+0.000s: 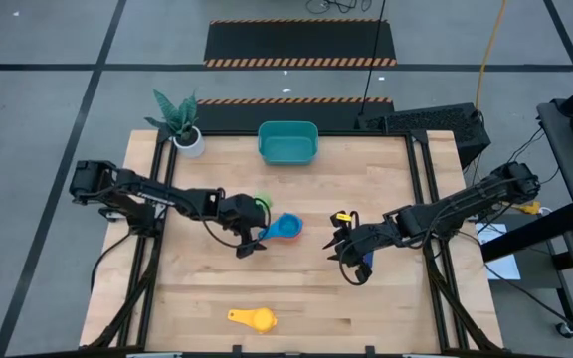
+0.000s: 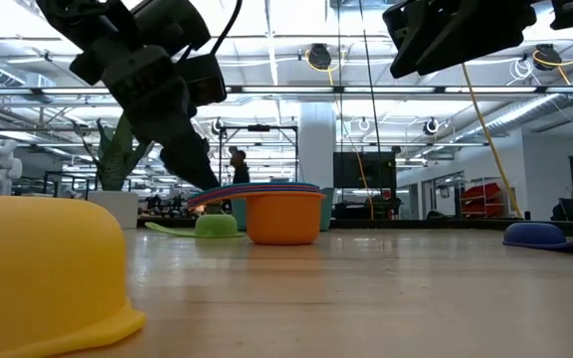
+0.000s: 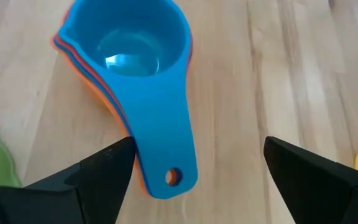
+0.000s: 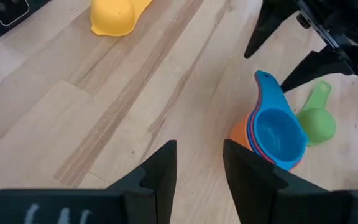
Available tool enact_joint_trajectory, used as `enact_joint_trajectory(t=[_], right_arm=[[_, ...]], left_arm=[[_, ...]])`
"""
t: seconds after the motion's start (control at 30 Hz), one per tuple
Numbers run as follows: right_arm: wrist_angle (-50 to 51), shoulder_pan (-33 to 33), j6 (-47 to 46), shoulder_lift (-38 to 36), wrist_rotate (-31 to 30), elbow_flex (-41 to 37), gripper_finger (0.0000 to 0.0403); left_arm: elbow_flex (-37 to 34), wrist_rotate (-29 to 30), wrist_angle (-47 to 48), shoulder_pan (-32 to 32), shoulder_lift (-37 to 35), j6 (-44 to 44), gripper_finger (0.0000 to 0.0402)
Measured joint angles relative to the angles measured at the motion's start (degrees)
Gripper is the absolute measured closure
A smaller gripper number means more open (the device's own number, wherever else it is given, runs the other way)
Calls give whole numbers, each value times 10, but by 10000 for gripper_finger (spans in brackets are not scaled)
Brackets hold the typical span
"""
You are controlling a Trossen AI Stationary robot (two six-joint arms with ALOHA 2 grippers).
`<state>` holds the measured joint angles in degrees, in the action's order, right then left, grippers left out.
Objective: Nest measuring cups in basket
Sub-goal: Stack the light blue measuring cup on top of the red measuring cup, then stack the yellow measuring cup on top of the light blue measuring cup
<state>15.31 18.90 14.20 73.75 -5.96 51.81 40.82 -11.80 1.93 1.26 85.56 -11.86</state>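
Large open robotics lab or industrial hall. Shown by a pale butcher-block wooden table (image 1: 296, 288) on a dark metal frame, standing on grey concrete floor (image 1: 38, 109) marked with black-and-orange hazard-striped mats (image 1: 300, 43); overhead, white ceiling trusses and ducting (image 2: 296, 94); beyond, a distant standing person (image 2: 239, 165) and red tool cabinets (image 2: 483, 199).

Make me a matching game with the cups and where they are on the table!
Things:
1. yellow cup
2. blue cup
3. green cup
4. basket

Places:
A. far edge, near the plant
B. near edge, alone
C. top of the nested stack, middle
D. just beyond the left tool, beside the stack

Pairs: 1-B, 2-C, 3-D, 4-A
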Motion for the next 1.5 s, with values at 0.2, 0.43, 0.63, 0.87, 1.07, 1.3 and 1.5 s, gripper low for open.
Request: enact_joint_trajectory(t=[0.2,0.43,0.63,0.87,1.07,1.3,1.5], right_arm=[[0,0,0,0,0,0,277],[1,0,-16,0,-2,0,277],[0,0,-32,0,-2,0,277],[0,0,-74,0,-2,1,277],[-5,0,-134,0,-2,1,277],[-15,0,-217,3,-4,1,277],[-51,10,-268,24,-32,1,277]], left_arm=[[0,59,0,16,0,-8,46],[0,109,23,27,-22,-9,46],[1,210,78,68,-82,-35,46],[4,269,79,182,-104,-86,46],[27,314,85,295,-102,-118,48],[70,377,85,395,-102,-112,103],[79,379,67,438,-82,-122,166]])
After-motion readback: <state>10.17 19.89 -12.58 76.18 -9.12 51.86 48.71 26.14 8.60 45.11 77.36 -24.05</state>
